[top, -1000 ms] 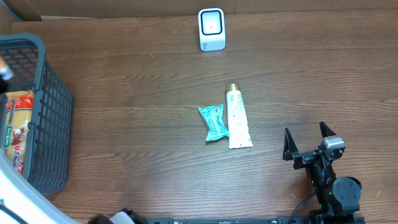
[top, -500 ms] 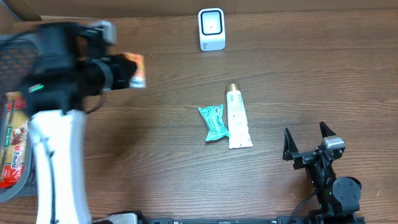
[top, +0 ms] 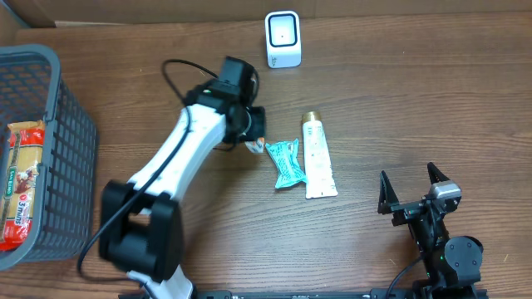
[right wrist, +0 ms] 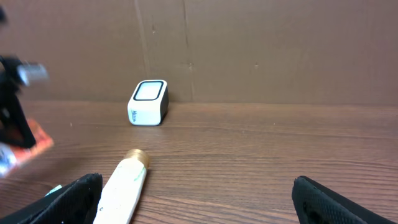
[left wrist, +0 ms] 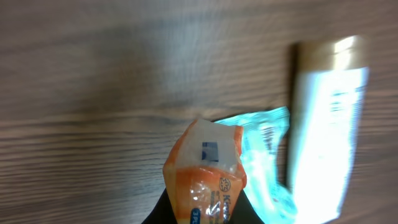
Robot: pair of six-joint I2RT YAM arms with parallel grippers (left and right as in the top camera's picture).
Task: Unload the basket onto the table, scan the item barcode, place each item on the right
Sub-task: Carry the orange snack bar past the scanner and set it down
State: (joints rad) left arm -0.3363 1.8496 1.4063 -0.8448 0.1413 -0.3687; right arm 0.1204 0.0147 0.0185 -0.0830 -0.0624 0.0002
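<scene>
Two arms are seen at the wooden table. The left fingers are closed on a small orange and clear plastic packet, which is gripped by its lower end in the left wrist view, with its white-topped upper end and a small blue square mark turned towards the camera. In the overhead view this packet is found just left of centre, right beside the upper end of a crumpled teal wrapper; whether the two touch cannot be told. A white tube with a gold cap is laid lengthwise against the right edge of the teal wrapper. A small white box scanner with a dark window is stood at the top centre of the frame, well apart from the held packet. The right fingers are spread wide at the lower right, nothing being held or touched between them. A grey plastic mesh basket is placed at the left edge, with a red and tan printed package lying inside.
</scene>
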